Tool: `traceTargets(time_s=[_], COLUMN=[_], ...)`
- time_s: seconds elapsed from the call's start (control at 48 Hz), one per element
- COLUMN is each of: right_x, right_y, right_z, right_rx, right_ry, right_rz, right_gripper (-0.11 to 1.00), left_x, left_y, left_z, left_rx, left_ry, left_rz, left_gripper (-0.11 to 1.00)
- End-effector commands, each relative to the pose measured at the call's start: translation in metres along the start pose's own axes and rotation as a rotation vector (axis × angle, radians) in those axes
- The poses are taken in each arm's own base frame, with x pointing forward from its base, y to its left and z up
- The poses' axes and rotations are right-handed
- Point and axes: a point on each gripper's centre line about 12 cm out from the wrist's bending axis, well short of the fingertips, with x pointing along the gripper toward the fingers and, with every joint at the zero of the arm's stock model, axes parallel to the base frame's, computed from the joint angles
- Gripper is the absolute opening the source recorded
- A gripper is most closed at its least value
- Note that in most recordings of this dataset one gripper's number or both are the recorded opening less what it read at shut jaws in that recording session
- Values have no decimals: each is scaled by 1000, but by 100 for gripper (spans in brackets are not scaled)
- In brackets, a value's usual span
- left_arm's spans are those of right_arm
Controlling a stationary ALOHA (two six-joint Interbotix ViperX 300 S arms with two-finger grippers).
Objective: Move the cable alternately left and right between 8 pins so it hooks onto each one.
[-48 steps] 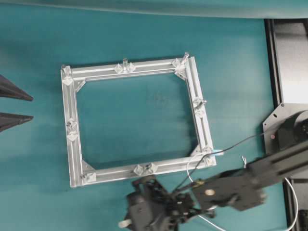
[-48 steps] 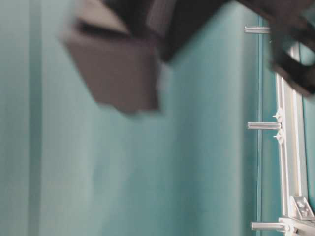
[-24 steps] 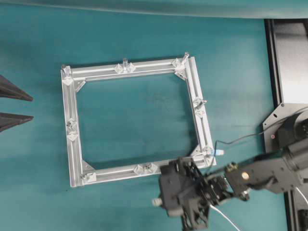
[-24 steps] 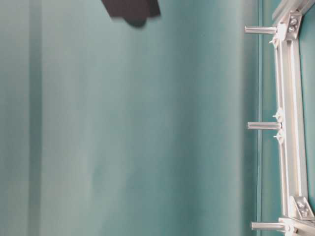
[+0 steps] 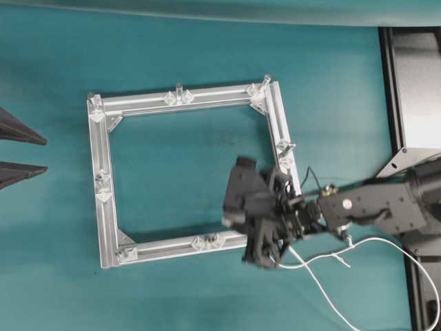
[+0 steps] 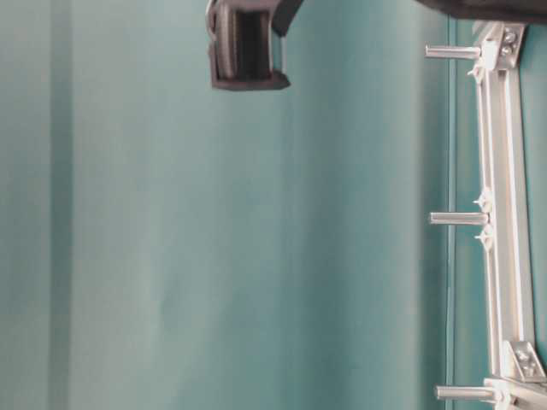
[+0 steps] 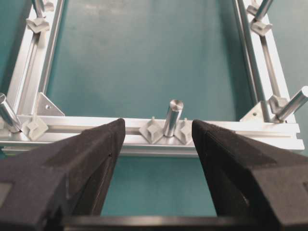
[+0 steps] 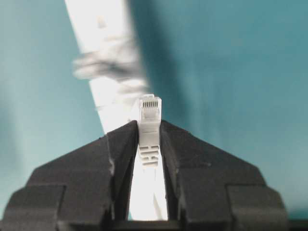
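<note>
Teal table [image 5: 172, 41], blurred frame [image 8: 103, 72] behind cable [image 8: 149, 130]

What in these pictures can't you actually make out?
- Overhead view: the right gripper covers the frame's lower right corner, so any pin there, and whether the cable hooks anything, is hidden.
- Right wrist view: behind the plug the frame is a bright blur.
- Table-level view: the top edge cuts off the arm; only three pins show.
- Overhead view: the left gripper is cut off by the left edge.
</note>
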Motion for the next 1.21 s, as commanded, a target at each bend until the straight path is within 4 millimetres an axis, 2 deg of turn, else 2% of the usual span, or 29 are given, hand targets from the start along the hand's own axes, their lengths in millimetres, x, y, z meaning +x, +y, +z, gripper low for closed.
traceTargets(time_s=[0.0, 0.167, 0.271, 0.521, 0.645, 0.854, 0.999, 1.187], right_x=[-9, -9, 0, 41, 47, 48, 42, 41], right_y=[-12, -26, -19, -1, 5, 20, 48, 86], right_z=[18, 47, 69, 104, 118, 123, 123, 105], right_rx=[44, 162, 187, 203, 201, 182, 142, 116], right_ry=[-38, -74, -93, -80, -94, -106, -117, -66], right_rz=[-37, -77, -69, -75, -71, -50, -9, 32], right_gripper=[16, 16, 16, 16, 16, 16, 16, 16], left_x=[0, 0, 0, 0, 0, 0, 0, 0], left_y=[0, -1, -1, -1, -1, 0, -1, -1], left_z=[3, 2, 3, 4, 4, 2, 2, 4], left_rx=[13, 12, 12, 12, 12, 13, 14, 14], left_ry=[-9, -6, -9, -12, -12, -8, -9, -15], left_rz=[-1, -3, -3, -3, -3, -1, -3, -2], left_gripper=[70, 70, 70, 70, 70, 70, 70, 70])
